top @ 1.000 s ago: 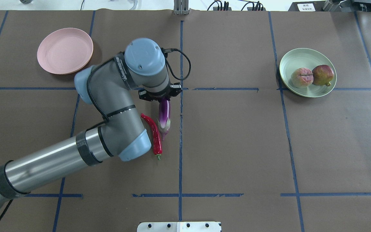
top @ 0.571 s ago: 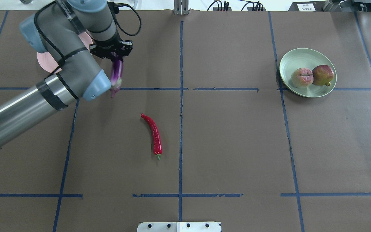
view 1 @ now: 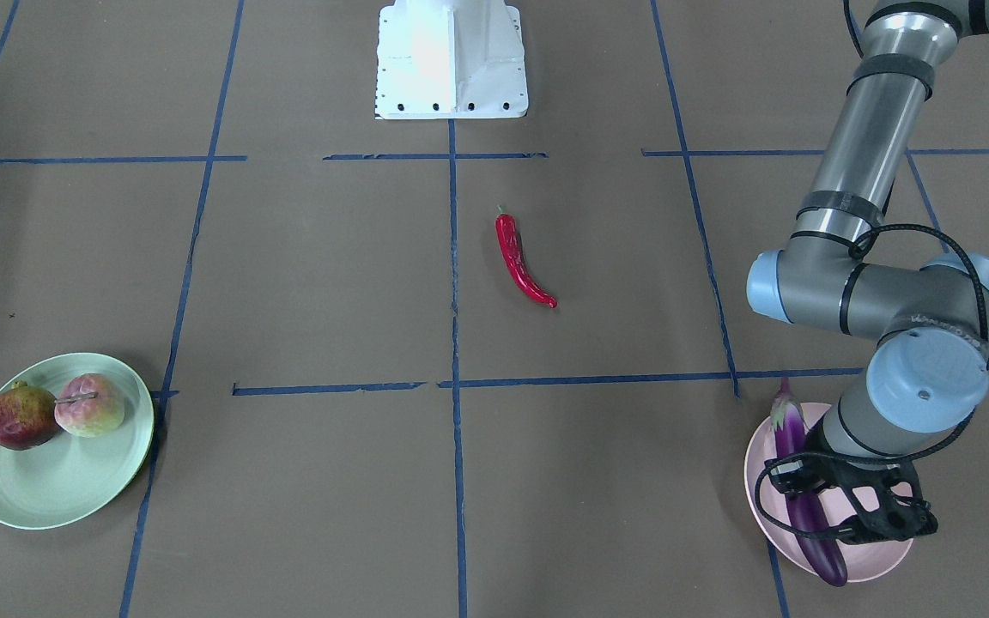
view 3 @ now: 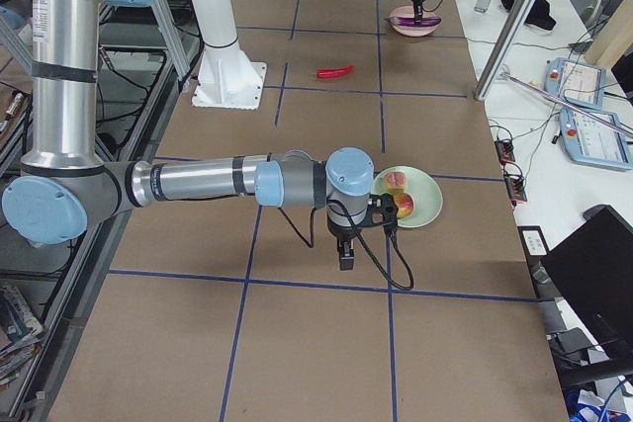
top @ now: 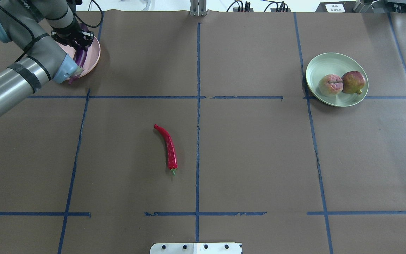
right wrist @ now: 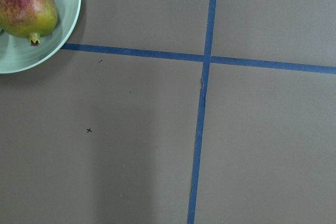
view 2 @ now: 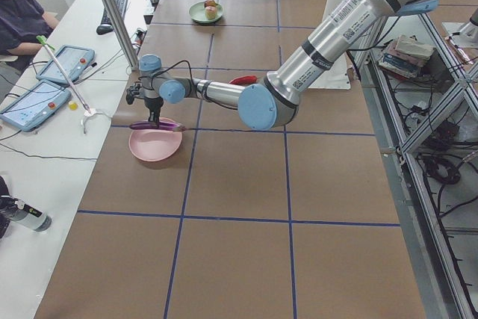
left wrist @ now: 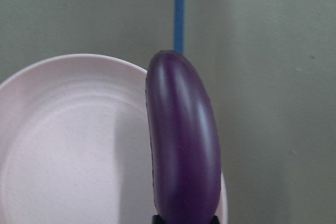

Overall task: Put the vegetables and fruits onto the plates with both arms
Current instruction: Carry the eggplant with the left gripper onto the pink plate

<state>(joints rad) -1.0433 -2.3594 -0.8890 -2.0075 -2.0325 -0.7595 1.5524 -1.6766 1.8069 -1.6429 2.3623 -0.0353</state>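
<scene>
The left gripper (view 1: 812,506) clamps the eggplant (view 1: 822,554), the pink plate (view 1: 876,556) just beneath it; the right gripper (view 3: 345,260): empty, though whether it is open or closed cannot be told.

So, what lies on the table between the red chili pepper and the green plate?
Nothing does. In the overhead view the stretch from the chili pepper to the green plate is bare brown table cover, crossed only by blue tape lines.

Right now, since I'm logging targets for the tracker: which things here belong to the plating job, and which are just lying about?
Job: eggplant, chili pepper, pomegranate, peach, pink plate, green plate.
Lying about: white base block, tablet, keyboard.
</scene>
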